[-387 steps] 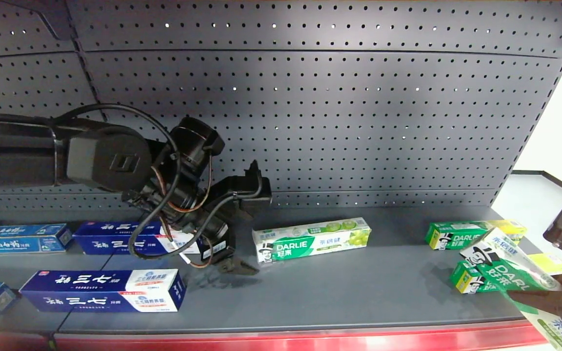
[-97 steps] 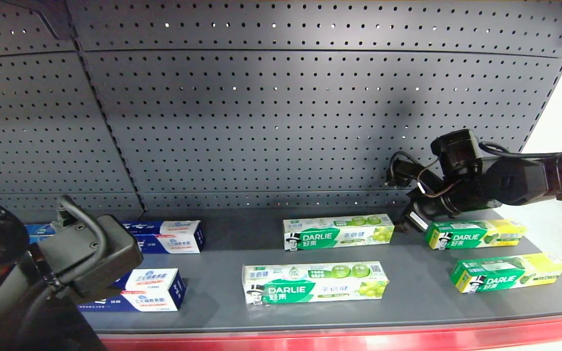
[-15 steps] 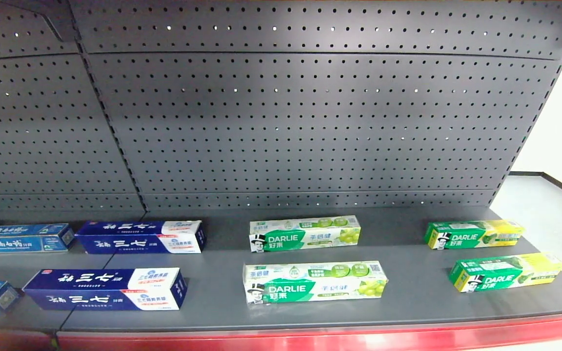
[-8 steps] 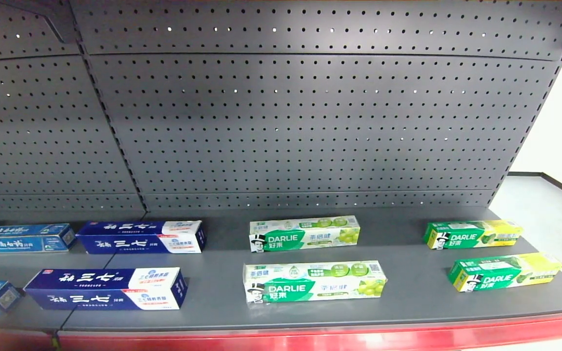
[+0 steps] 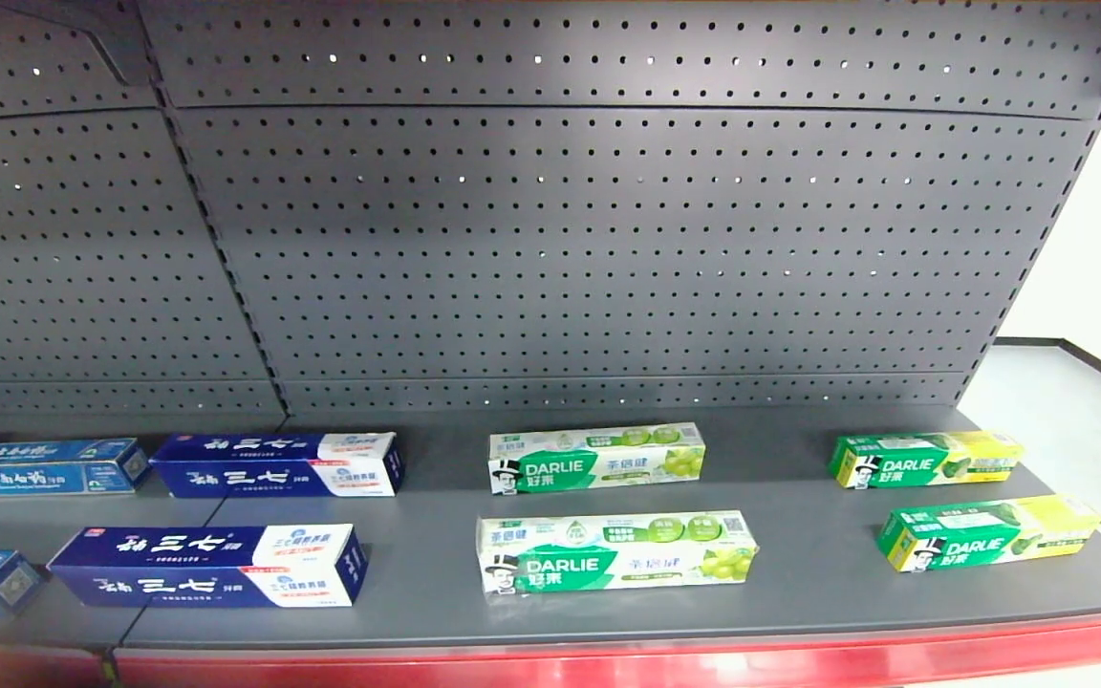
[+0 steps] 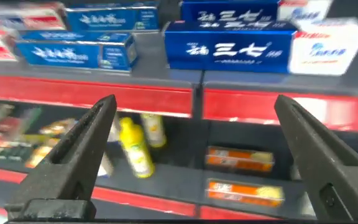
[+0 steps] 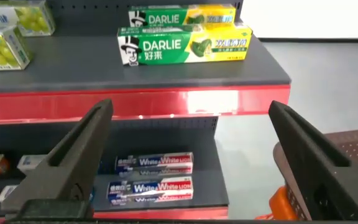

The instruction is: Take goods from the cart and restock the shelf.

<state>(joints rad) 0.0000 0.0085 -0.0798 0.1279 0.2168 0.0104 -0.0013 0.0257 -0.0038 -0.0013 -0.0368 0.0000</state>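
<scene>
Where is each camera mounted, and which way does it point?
Head view: on the head, facing forward and down onto the grey shelf of toothpaste boxes.
Left wrist view: on the left wrist, looking past the open left gripper at the dark blue box.
Right wrist view: on the right wrist, past the open right gripper at the green-yellow box.
Shared: the head view shows both those boxes too.
</scene>
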